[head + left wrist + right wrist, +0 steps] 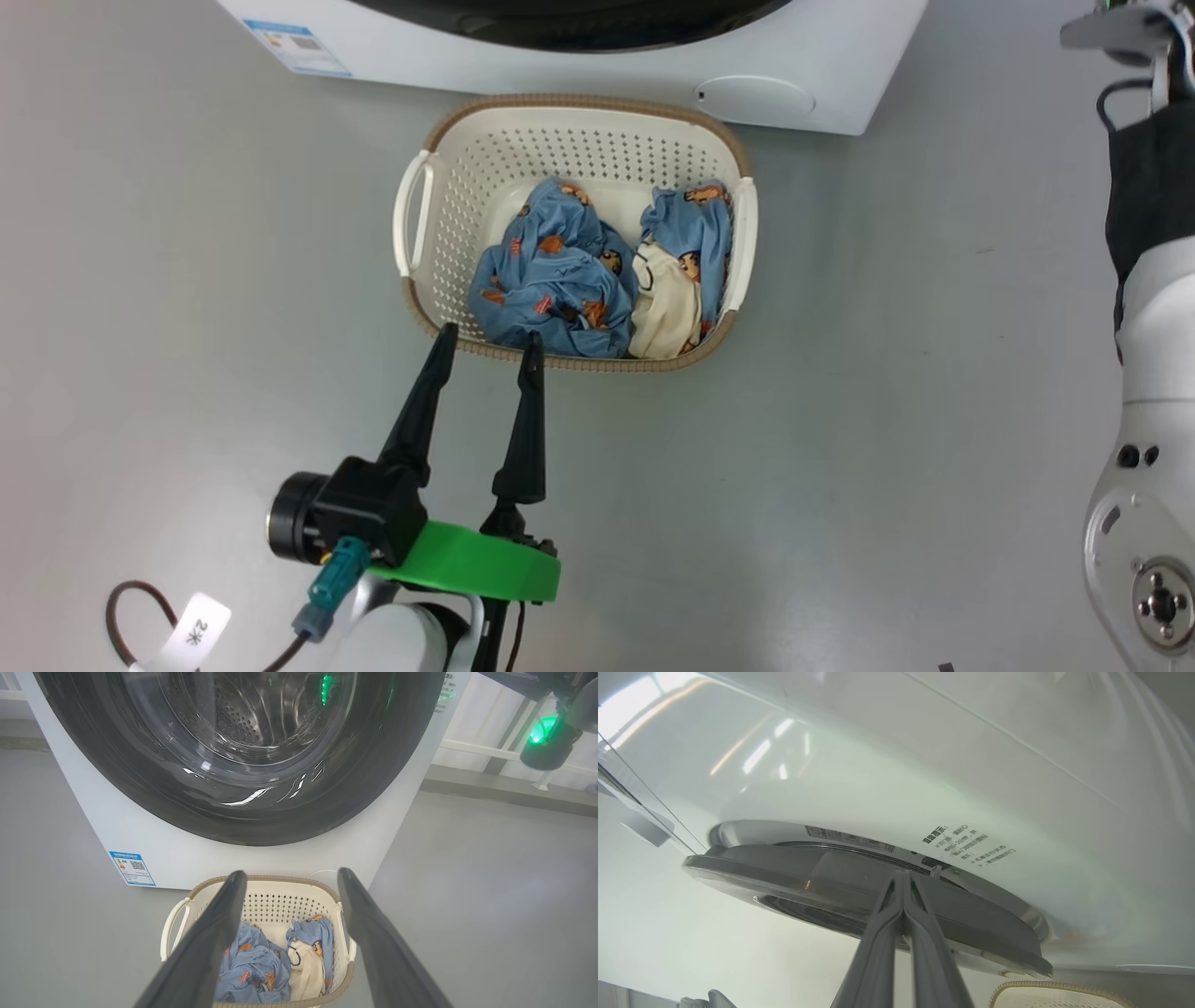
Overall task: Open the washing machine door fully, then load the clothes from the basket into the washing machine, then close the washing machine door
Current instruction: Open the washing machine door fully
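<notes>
The basket (579,140) stands on the floor right before the washing machine (560,65). In it lie the clothes (560,271), light blue with orange figures, one with a cream part. My left gripper (490,336) is open, its tips just over the basket's near rim and nothing between them. The left wrist view looks past that gripper (292,873) at the clothes (252,966), the basket (280,900) and the glossy black washing machine door (140,788), which stands ajar from the white front. My right gripper (903,873) is shut, its tips at the door's (808,877) rim beside the white front (924,765).
Grey floor spreads on both sides of the basket. My right arm's pale forearm (1158,373) fills the head view's right edge. A blue label sticker (299,42) and a round cover (754,95) mark the machine's lower front. A white rail (490,751) runs to the machine's right.
</notes>
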Tool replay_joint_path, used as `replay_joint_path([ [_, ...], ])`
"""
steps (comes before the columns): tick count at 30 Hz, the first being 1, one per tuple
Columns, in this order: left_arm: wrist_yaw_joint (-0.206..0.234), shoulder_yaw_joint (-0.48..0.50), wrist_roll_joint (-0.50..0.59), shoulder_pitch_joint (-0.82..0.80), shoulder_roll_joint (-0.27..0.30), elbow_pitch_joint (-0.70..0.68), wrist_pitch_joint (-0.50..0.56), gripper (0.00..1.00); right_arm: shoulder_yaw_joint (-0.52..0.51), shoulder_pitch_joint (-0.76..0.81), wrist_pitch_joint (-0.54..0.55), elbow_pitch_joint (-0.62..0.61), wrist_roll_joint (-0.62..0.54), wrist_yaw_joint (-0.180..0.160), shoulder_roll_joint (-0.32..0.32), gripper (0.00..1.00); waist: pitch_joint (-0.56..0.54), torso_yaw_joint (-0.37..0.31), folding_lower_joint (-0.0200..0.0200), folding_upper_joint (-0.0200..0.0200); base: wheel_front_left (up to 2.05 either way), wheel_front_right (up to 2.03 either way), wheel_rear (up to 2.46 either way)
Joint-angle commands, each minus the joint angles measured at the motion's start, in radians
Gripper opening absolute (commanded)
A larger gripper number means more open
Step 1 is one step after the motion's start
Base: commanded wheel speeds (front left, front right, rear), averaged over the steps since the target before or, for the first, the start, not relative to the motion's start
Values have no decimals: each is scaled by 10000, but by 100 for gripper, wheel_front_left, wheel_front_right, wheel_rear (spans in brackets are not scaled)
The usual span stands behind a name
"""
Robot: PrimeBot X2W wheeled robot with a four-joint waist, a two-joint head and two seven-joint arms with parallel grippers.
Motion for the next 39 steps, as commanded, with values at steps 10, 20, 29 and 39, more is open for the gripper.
replay_joint_path([
  [10,145,-1,-188,-243,118,-326,-65,100,270,-1587,277,784,-440,100,105,0,335,508,0,-1,0,0,0],
  [20,220,-178,-301,-287,118,-384,-65,100,233,-2550,707,1785,-560,100,-67,0,515,761,0,-1,0,0,0],
  [29,262,-293,-387,-309,118,-377,-65,100,-93,-3045,1258,2630,-321,100,-92,0,486,872,0,-1,0,0,0],
  [39,308,-306,-376,-220,118,-376,-65,100,-334,-3386,1990,3705,-425,100,-182,0,378,840,0,-1,0,0,0],
])
